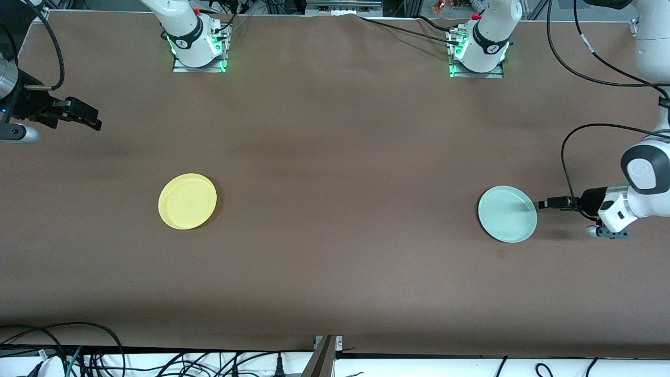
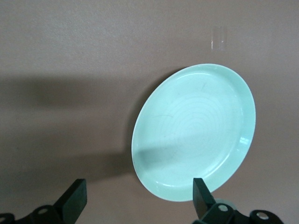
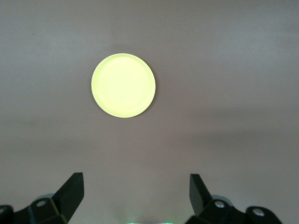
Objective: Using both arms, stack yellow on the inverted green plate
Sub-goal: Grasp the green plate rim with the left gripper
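Observation:
The yellow plate (image 1: 187, 201) (image 3: 123, 85) lies rim up on the brown table toward the right arm's end. The pale green plate (image 1: 507, 214) (image 2: 194, 133) lies toward the left arm's end, hollow side up, with faint rings showing inside. My left gripper (image 1: 545, 203) (image 2: 138, 198) points down at a tilt, a little above the table by the green plate's rim, open; one fingertip (image 2: 202, 196) shows against the rim's edge, and nothing is held. My right gripper (image 1: 90, 119) (image 3: 136, 191) hangs open and empty over bare table at the right arm's end, well apart from the yellow plate.
Both arm bases (image 1: 199, 47) (image 1: 479, 52) stand along the table's edge farthest from the front camera. Cables (image 1: 94, 361) run along the nearest edge. A wide stretch of brown table (image 1: 340, 209) separates the two plates.

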Robot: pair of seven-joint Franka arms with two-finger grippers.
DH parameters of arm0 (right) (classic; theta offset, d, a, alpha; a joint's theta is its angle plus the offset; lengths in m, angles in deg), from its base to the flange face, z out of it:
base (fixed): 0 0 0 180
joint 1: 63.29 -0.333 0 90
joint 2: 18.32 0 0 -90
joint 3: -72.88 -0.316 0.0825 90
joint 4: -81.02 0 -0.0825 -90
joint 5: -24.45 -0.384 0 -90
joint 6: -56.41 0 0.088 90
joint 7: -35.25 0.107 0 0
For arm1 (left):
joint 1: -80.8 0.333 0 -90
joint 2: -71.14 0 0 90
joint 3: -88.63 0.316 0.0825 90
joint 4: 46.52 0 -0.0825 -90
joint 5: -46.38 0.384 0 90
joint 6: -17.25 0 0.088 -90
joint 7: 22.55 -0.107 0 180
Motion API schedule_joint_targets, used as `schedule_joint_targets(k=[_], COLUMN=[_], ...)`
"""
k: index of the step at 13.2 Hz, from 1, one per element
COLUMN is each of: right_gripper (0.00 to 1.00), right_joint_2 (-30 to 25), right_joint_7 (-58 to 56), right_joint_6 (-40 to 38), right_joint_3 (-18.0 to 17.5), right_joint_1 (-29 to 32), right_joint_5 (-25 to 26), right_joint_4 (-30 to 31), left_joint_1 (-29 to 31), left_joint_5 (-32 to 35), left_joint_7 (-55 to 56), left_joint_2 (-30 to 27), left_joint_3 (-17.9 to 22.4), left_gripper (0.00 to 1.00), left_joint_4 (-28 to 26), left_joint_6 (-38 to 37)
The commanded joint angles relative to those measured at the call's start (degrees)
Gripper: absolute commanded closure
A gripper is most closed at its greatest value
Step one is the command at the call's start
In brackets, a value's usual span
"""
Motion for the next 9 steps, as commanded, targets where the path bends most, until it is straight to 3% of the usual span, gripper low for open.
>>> schedule_joint_targets(k=[1, 6, 9], right_gripper=[0.00, 0.00, 0.00], right_joint_2=[-0.9, -1.0, -1.0], right_joint_7=[-0.3, 0.1, 0.1], right_joint_6=[-0.5, -2.3, -2.3], right_joint_3=[-0.4, -0.4, -0.4], right_joint_1=[0.3, 0.3, 0.3], right_joint_5=[-0.5, -0.5, -0.5], right_joint_4=[0.2, 0.1, 0.0], left_joint_1=[1.1, 1.5, 1.0], left_joint_5=[-3.7, -5.2, -5.0], left_joint_7=[-4.2, -5.2, -5.7], left_joint_2=[-0.8, -0.7, -0.2], left_joint_3=[-0.5, -0.6, -0.5], left_gripper=[0.00, 0.04, 0.36], left_joint_4=[-3.5, -6.2, -6.1], left_joint_6=[2.9, 4.8, 6.4])
